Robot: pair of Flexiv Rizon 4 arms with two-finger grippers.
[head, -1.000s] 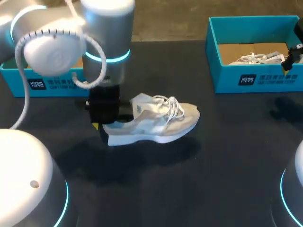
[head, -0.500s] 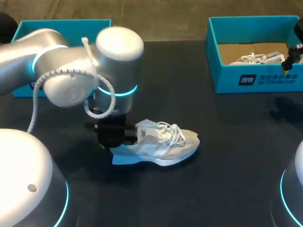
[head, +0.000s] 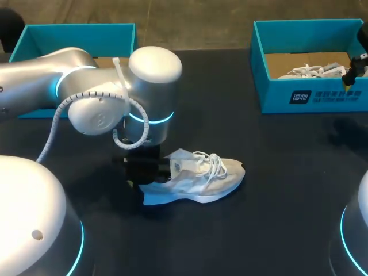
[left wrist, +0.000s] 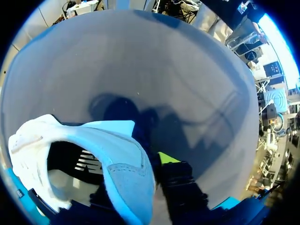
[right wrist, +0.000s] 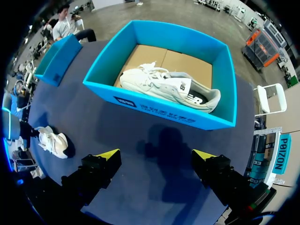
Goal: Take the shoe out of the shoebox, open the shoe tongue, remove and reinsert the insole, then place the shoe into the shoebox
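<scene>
A pale grey-white shoe (head: 202,174) with white laces lies on its sole in the middle of the dark table, toe to the right. My left gripper (head: 150,171) is at its heel. In the left wrist view the light-blue heel collar (left wrist: 125,171) fills the space at the gripper (left wrist: 133,180), and the shoe's dark inside shows beside it. My right gripper (right wrist: 156,157) hangs open over bare table in front of the right teal shoebox (right wrist: 154,112), which holds a second white shoe (right wrist: 168,86). That gripper shows at the head view's right edge (head: 359,68).
An open teal shoebox (head: 75,35) stands at the back left, partly behind my left arm. The right teal shoebox (head: 310,95) stands at the back right. The dark table (head: 276,184) stretches between and in front of the boxes.
My left arm has swung forward and down, carrying the shoe's heel with it. The shoe has shifted slightly toward the front and right. The right arm has kept still.
</scene>
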